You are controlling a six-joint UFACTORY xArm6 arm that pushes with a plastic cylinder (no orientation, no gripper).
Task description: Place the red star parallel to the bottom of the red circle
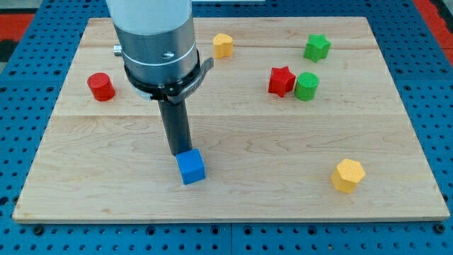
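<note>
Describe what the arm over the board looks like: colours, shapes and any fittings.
The arm is a broad, smooth light-grey cylinder. Below it sits a darker metallic grey section with small round holes or screw heads, ringed at its base by a black collar with a thin curved clip on the view's right. From it drops a straight dark rod of plain squarish section, ending in my tip. No cables or markings show.

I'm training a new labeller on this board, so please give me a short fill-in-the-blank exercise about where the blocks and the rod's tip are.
1. My tip sits just above the ____ cube.
2. The red star touches the green ____ on its right.
3. The red circle lies near the board's ____ edge.
4. The board holds ____ yellow blocks.

Missing words: blue; circle; left; two
</note>
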